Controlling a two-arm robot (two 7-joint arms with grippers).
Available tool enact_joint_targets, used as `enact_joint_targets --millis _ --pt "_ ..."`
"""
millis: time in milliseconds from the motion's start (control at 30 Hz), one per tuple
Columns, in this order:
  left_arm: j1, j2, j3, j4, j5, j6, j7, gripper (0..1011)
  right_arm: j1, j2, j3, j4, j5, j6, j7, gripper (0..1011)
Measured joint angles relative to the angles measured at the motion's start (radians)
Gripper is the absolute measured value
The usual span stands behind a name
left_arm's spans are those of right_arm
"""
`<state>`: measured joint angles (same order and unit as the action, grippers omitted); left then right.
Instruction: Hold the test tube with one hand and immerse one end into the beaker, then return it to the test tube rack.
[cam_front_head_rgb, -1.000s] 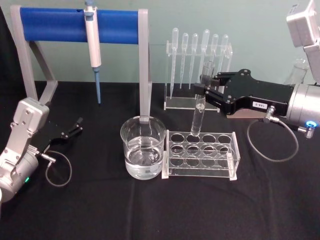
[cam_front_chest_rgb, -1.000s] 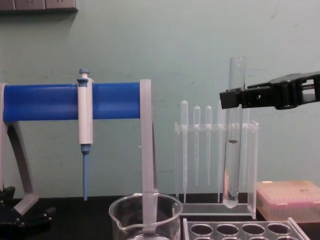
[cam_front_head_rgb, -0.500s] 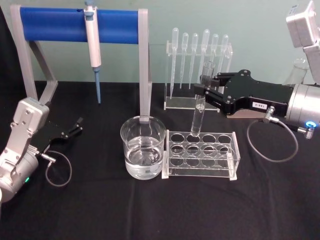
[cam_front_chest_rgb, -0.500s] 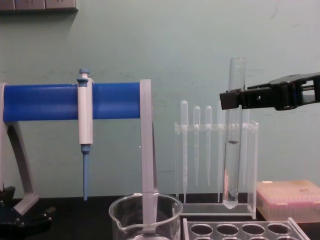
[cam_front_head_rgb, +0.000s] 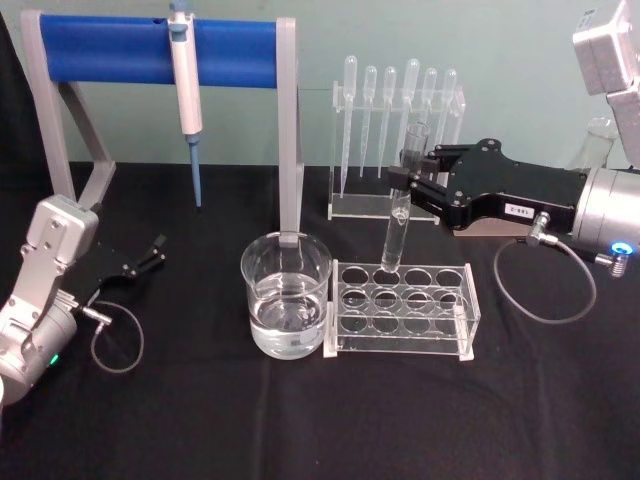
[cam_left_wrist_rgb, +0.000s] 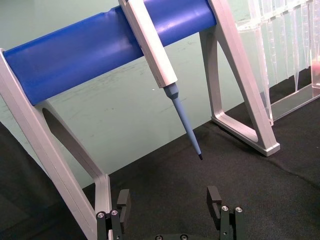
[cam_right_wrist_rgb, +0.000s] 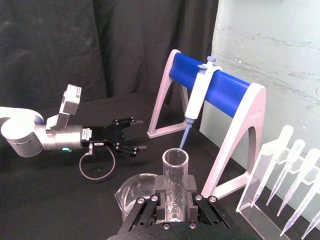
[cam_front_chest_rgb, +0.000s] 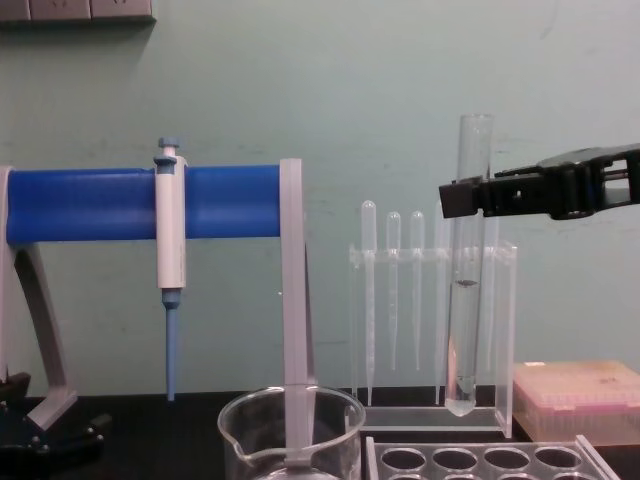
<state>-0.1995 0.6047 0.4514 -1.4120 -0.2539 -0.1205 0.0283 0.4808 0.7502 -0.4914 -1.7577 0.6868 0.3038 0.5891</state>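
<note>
The right gripper (cam_front_head_rgb: 408, 186) was closed on the test tube (cam_front_head_rgb: 396, 228) below its rim. The tube's long axis ran near upright, and its round end hung just above a back-row hole of the rack (cam_front_head_rgb: 400, 343) without touching it. The beaker (cam_front_head_rgb: 250, 288), partly filled with clear liquid, stood just beside the rack, to the tube's left. All the rack's holes were empty. The left gripper (cam_front_head_rgb: 142, 262) rested open on the table (cam_front_head_rgb: 300, 420), well apart.

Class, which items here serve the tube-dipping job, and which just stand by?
In use: long clear glass test tube, shut in black right gripper; wide clear glass beaker; clear holed rack.
Idle: blue-tipped white pipettor; frosted plastic pipettes; open left gripper, parked left.
</note>
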Motion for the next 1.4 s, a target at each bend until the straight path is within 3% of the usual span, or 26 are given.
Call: enact_joint_targets --millis 1400 --pt "0.0 0.0 0.0 0.0 0.0 0.0 0.0 1000 0.0 0.0 0.0 0.0 -0.001 0.0 0.001 236"
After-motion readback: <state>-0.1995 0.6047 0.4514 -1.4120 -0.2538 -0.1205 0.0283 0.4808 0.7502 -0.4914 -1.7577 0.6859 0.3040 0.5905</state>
